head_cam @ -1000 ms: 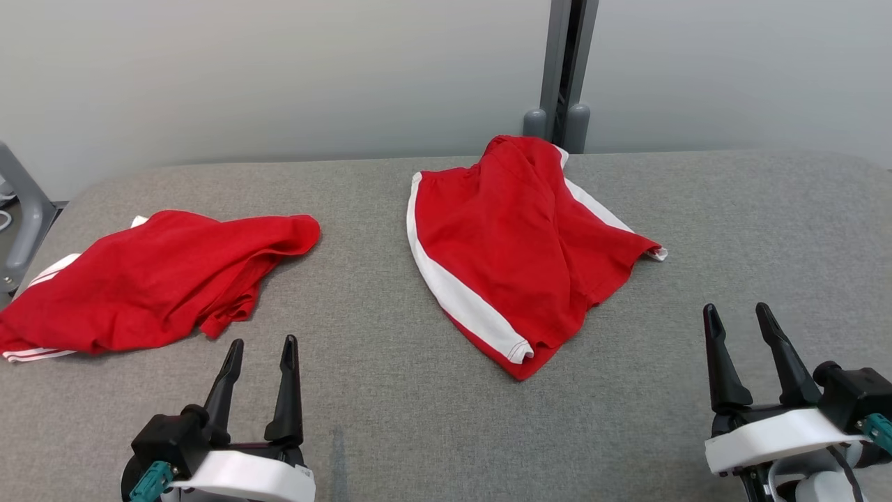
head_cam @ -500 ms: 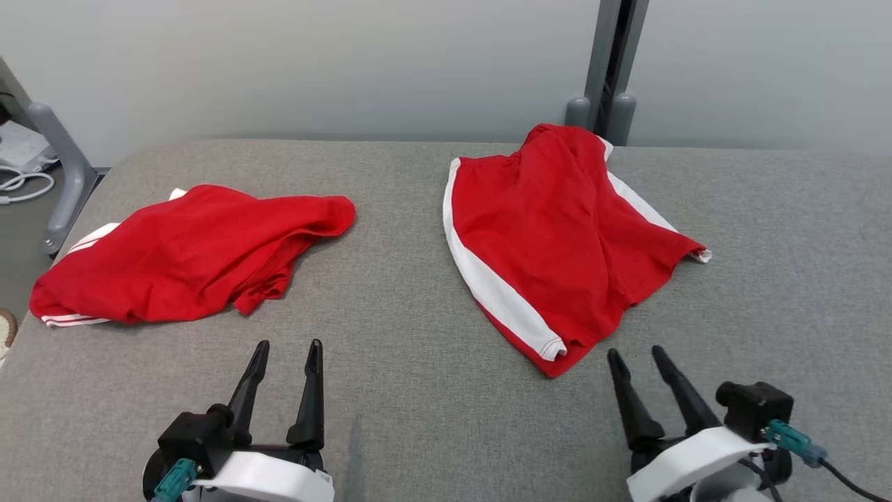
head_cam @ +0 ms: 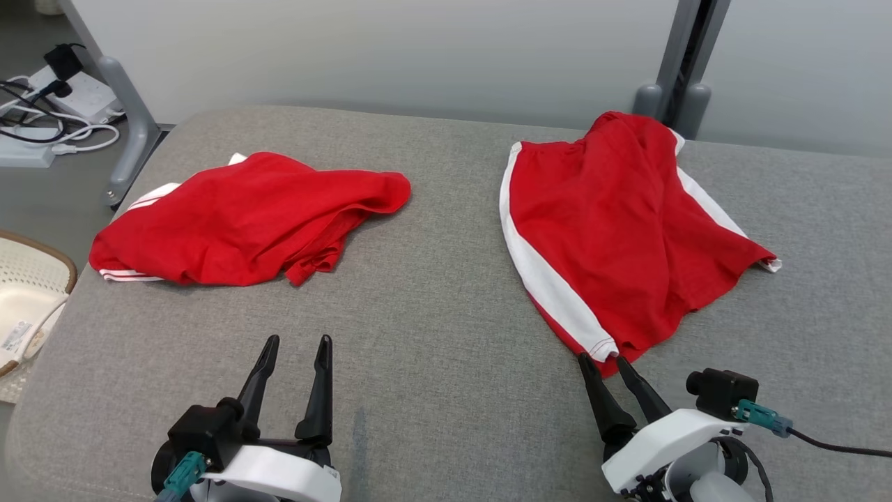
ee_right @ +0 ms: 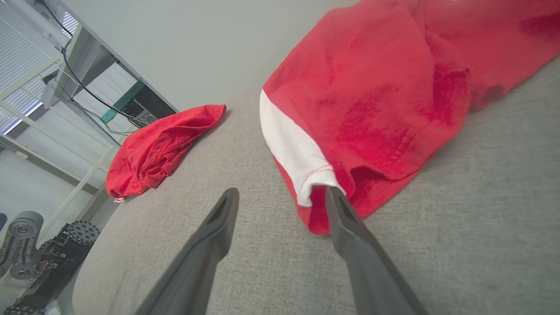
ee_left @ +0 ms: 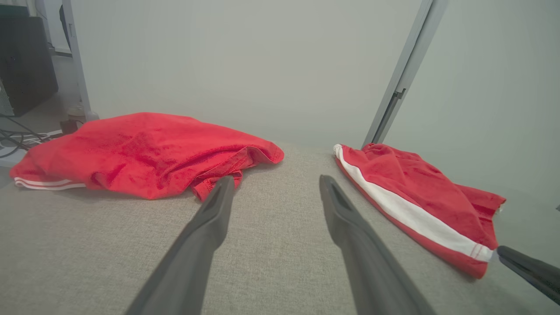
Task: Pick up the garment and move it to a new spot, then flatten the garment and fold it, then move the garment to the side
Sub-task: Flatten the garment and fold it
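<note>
Head view: right gripper [head_cam: 601, 359] wide open, empty, corner of shorts [head_cam: 627, 230] at its tips, likely lining up hem pinch; left gripper [head_cam: 298, 339] open, empty, shirt [head_cam: 244, 216] ahead.

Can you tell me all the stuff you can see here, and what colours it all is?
shorts: one, red with white side stripes, on the table's right part
crumpled garment: one, red with thin white stripes at one edge, on the table's left part
table: one, grey fabric top, under both garments
post: one, grey, behind the table's far edge near the shorts
power strip: one, white, with cables, on the floor far left
basket: one, pale, looks woven, beside the table's left edge
left gripper: one, dark fingers, open, over bare table
right gripper: one, dark fingers, open, tips at the shorts' near corner
</note>
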Tool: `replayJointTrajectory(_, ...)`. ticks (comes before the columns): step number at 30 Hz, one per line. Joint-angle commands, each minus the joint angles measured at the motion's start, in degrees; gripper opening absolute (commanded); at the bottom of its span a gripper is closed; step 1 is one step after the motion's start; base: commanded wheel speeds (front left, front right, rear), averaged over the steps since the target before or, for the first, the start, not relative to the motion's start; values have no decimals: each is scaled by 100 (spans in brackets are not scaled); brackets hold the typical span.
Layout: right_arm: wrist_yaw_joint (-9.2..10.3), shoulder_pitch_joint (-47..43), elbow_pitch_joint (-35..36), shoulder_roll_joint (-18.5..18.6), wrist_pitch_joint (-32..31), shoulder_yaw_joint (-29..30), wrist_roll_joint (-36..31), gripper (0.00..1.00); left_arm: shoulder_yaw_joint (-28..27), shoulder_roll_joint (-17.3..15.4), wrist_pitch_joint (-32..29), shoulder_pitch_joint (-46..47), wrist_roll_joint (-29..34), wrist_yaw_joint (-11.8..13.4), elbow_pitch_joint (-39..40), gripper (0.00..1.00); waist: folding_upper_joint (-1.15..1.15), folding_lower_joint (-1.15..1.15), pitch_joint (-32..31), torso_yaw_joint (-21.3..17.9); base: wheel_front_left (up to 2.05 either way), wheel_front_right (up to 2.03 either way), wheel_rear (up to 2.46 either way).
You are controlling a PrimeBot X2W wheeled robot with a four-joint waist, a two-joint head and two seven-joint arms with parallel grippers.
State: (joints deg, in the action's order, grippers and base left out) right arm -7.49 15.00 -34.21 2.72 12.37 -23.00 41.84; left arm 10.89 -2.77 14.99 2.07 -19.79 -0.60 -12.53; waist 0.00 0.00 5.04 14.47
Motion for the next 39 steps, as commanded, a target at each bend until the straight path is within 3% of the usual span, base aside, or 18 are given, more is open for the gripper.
replayJointTrajectory(1,0,57,-49,36,36,-13,52,100,-3,-22,22,89,-27,20,-9,100,0,0,32,67,0,0,0)
replayJointTrajectory(10,0,467,-550,39,150,-102,393,100,50,-22,22,161,-61,58,22,100,0,0,194,245,0,0,0)
replayJointTrajectory(11,0,508,-589,38,173,-94,424,85,58,-20,22,173,-60,66,24,100,0,0,207,252,0,0,0)
replayJointTrajectory(12,0,541,-630,37,193,-96,438,37,64,-20,22,183,-62,69,24,100,0,0,216,255,0,0,0)
replayJointTrajectory(13,0,575,-667,37,203,-104,415,0,66,-21,22,189,-64,79,25,100,0,0,221,252,0,0,0)
replayJointTrajectory(19,0,652,-662,56,265,-430,259,0,15,-20,22,156,-37,104,5,100,0,0,143,76,0,0,0)
replayJointTrajectory(23,0,459,-479,284,103,-958,179,0,-82,-23,22,92,-11,92,7,100,0,0,42,-263,0,0,0)
replayJointTrajectory(31,1,-36,472,1443,-536,-1741,364,0,-123,-23,22,184,-89,78,33,100,0,0,-78,-1039,0,0,0)
replayJointTrajectory(39,1,-458,1332,2608,-1025,-1704,782,0,-13,-22,22,221,-137,104,26,100,0,0,-88,-1481,0,0,0)
